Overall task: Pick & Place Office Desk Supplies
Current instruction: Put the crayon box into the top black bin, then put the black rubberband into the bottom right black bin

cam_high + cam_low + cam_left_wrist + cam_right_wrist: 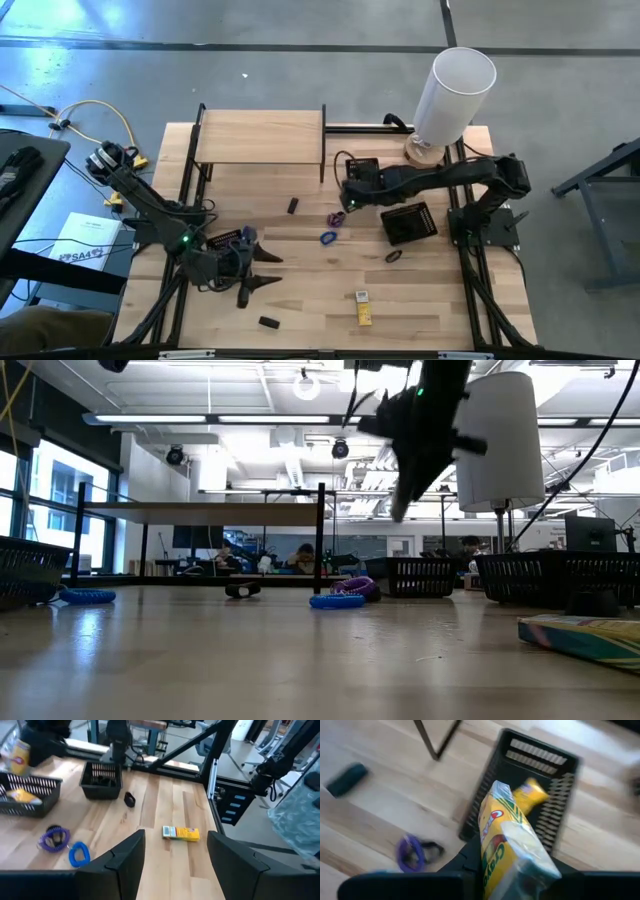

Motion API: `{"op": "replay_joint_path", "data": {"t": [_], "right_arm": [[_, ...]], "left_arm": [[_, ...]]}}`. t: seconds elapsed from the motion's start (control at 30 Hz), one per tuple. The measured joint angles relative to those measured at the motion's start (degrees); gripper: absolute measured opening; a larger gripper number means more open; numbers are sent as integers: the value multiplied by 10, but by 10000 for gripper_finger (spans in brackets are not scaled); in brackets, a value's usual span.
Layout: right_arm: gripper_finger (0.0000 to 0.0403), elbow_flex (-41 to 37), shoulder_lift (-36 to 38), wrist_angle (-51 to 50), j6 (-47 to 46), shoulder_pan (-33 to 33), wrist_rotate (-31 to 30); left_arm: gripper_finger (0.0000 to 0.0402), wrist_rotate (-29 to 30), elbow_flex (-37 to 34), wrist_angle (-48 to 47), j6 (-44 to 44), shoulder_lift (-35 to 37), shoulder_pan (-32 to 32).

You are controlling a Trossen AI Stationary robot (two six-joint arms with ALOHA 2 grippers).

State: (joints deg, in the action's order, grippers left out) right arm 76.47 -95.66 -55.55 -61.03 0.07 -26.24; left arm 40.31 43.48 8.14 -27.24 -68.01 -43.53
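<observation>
My right gripper (347, 200) hangs above the table's middle, shut on a yellow crayon packet (510, 840), next to a black mesh tray (530, 780) that holds another yellow packet (532, 794). On the table below lie a purple loop (335, 217), a blue loop (328, 238), a black loop (394, 256) and a black block (293, 206). One yellow packet lies nearer the front. My left gripper (268, 270) stands open and level at the front left, holding nothing. My right gripper pinches the yellow packet between its two fingers at the packet's near end (492, 867). The rest of the packet sticks out past the fingers (465, 862), slanting down toward the table. The packet is lifted clear of the table and the tray.
A second black mesh tray (408, 222) sits at the right. A tall white cylinder (455, 90) stands at the back right, and a low wooden shelf (260, 135) at the back. Another black block (267, 322) lies near the front edge.
</observation>
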Motion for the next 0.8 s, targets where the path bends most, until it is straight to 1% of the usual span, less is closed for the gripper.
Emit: {"op": "replay_joint_path", "data": {"t": [0.07, 0.2, 0.3, 0.47, 0.57, 0.63, 0.8], "right_arm": [[60, -25, 0, 48, 11, -14, 9], [61, -56, 0, 86, 19, -35, 14], [61, -78, -8, 123, 41, -45, 12], [72, -81, -23, 146, 71, -63, 14], [90, -82, -35, 149, 92, -75, 13], [109, -82, -40, 153, 105, -82, 15], [174, -82, -52, 157, 116, -92, 30]], "left_arm": [[207, 0, 0, -8, -21, 0, -3], [207, 0, 0, -21, -50, 0, -4], [207, 1, 0, -25, -62, 0, -8], [207, 0, 0, -39, -100, 0, -9], [207, -8, 0, -40, -113, -1, -9], [207, -16, 0, -40, -116, -1, -9], [207, -35, 0, -47, -148, -1, -10]]}}
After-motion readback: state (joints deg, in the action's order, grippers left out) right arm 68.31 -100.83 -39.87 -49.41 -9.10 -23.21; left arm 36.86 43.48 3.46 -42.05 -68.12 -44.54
